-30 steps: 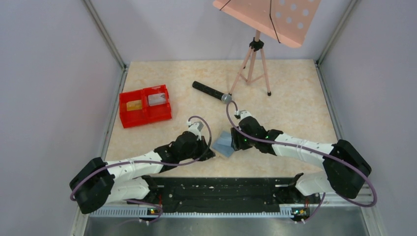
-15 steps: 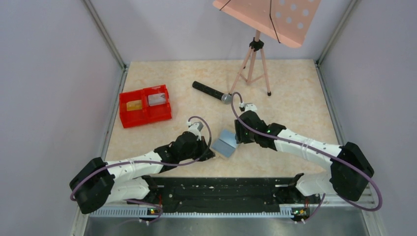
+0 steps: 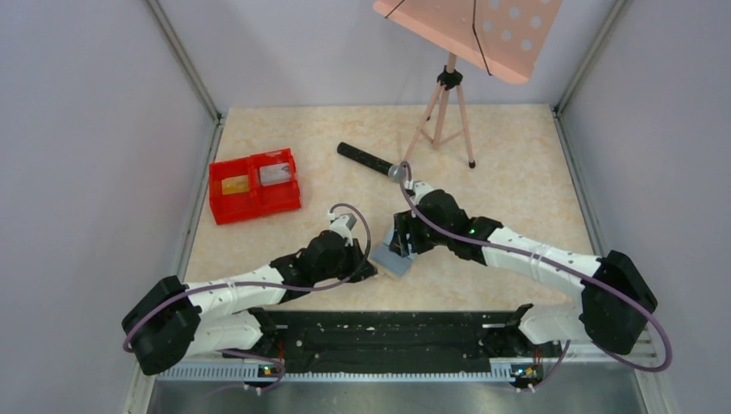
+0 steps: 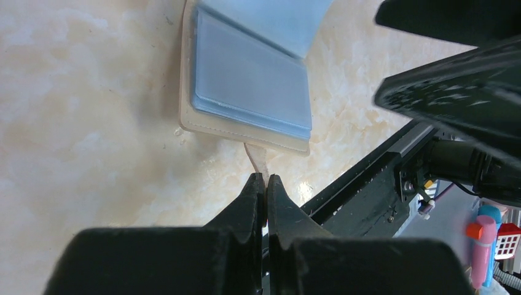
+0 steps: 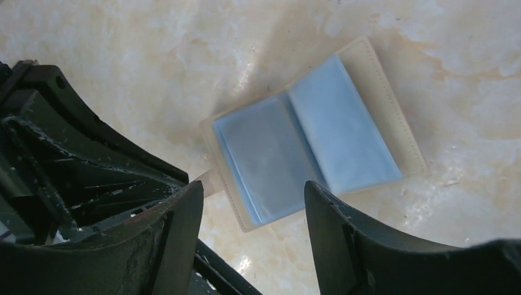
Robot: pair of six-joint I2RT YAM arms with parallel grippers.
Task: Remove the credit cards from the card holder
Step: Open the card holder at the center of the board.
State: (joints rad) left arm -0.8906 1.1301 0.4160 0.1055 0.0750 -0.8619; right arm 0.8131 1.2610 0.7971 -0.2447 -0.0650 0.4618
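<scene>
The card holder (image 3: 390, 256) lies open on the table, cream outside with light-blue sleeves (image 5: 307, 144); no card shows in the sleeves. My left gripper (image 4: 266, 178) is shut on the holder's small cream strap (image 4: 257, 158) at its near edge. My right gripper (image 5: 253, 187) hovers open just above the holder, its fingers astride the near panel without touching it. Two credit cards lie in the red tray: a gold one (image 3: 234, 185) and a silvery one (image 3: 275, 174).
The red two-compartment tray (image 3: 254, 207) stands at the left. A black microphone (image 3: 366, 159) lies mid-table, behind the right arm. A tripod (image 3: 444, 112) carrying a pink perforated board stands at the back. A black rail (image 3: 388, 328) runs along the near edge.
My right gripper pulled back slightly, then moved left over the card holder and opened a little wider. The left gripper has kept still, clamped on the strap.
</scene>
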